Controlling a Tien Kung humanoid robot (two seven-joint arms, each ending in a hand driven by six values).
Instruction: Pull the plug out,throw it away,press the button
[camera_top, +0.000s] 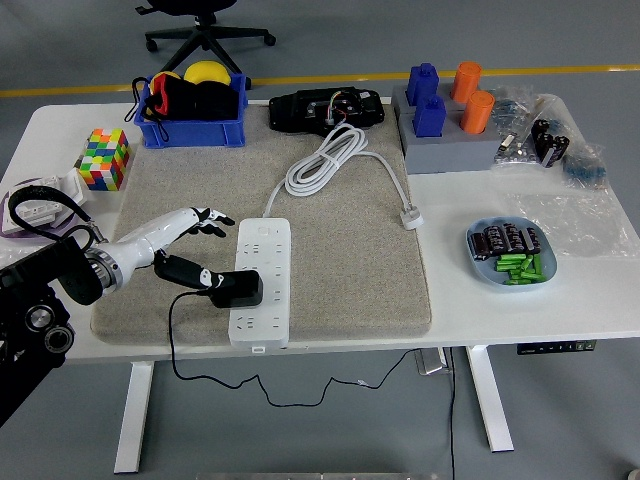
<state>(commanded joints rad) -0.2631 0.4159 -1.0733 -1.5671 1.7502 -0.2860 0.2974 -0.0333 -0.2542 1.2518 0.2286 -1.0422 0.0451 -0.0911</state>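
From the left we see the robot's left hand (195, 222), white with black fingertips, reaching over the grey felt mat (340, 250) on the white desk (520, 310), its fingers (215, 216) loosely spread and holding nothing. Just right of and below it, the black plug adapter (237, 288) sits plugged into the long white power strip (262, 282). Farther right, the strip's coiled white cable (325, 162) lies on the mat.

A lab or workshop: grey floor with a yellow line (300, 78), office chair (205, 25) and parts bin (190, 125) beyond the hand (195, 222).
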